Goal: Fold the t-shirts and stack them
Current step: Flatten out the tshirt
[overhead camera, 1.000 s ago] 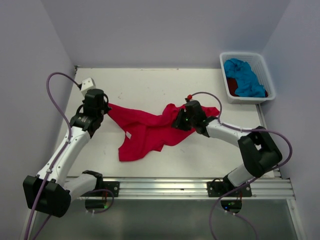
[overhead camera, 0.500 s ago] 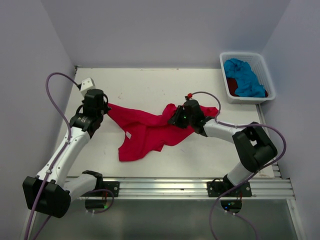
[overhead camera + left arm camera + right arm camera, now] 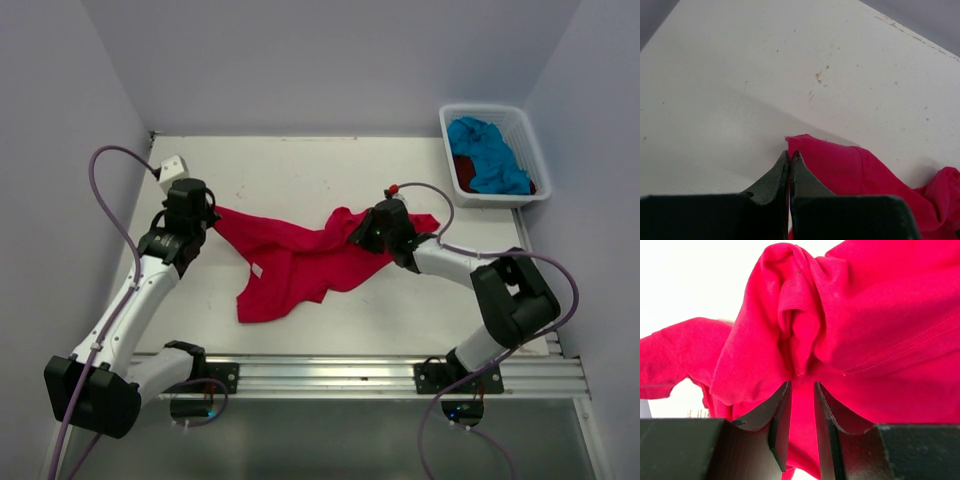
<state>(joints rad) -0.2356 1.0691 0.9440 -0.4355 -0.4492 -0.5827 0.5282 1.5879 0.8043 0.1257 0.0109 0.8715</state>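
The bright red-pink t-shirt [image 3: 290, 260] lies crumpled across the middle of the white table [image 3: 300, 170]. My left gripper [image 3: 210, 215] is shut on its left corner, high over the table; in the left wrist view the jaws [image 3: 791, 155] pinch the cloth edge [image 3: 850, 165]. My right gripper [image 3: 362, 232] sits at the shirt's right side, its narrow jaws [image 3: 802, 385] part open at a bunched fold of cloth [image 3: 880, 315]. The turquoise t-shirt [image 3: 488, 150] and the dark red t-shirt [image 3: 463, 172] lie heaped in the basket.
The white plastic basket [image 3: 494, 108] stands at the table's back right corner. A small white box [image 3: 175, 168] sits at the back left beside the left arm's cable. Grey walls enclose the table on three sides.
My right gripper shifted a little left and then back right at the shirt's bunched fold. The left arm and the shirt's left part have not moved.
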